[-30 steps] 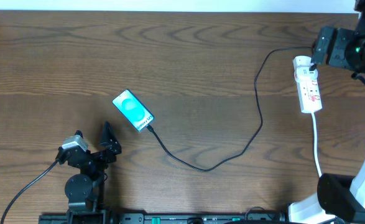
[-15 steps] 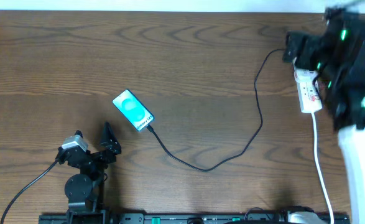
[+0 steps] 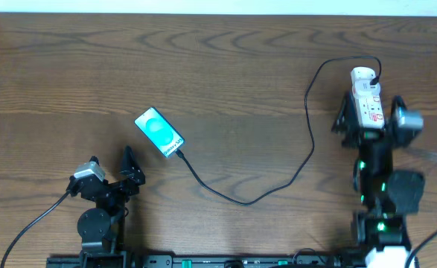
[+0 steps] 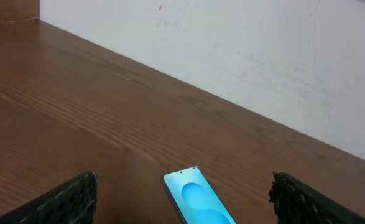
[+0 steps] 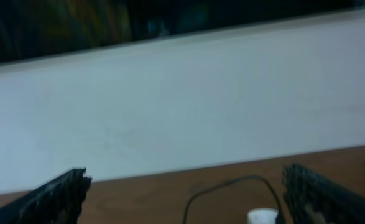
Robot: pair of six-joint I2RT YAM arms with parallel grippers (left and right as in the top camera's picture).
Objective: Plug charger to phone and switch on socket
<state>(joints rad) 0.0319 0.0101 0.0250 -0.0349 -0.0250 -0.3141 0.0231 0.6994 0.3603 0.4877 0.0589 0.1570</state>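
While the phone (image 3: 158,133) lies just ahead and to the right of your left gripper (image 3: 111,165), the socket (image 3: 366,95) lies well below the wide-spread fingers of the right gripper (image 3: 369,123), which do not touch it. Only the left arm sits folded low at the table's (image 3: 225,67) near edge, and the left gripper is also released and empty. You have one phone, one socket and one charger (image 3: 243,202), which runs from phone to socket.
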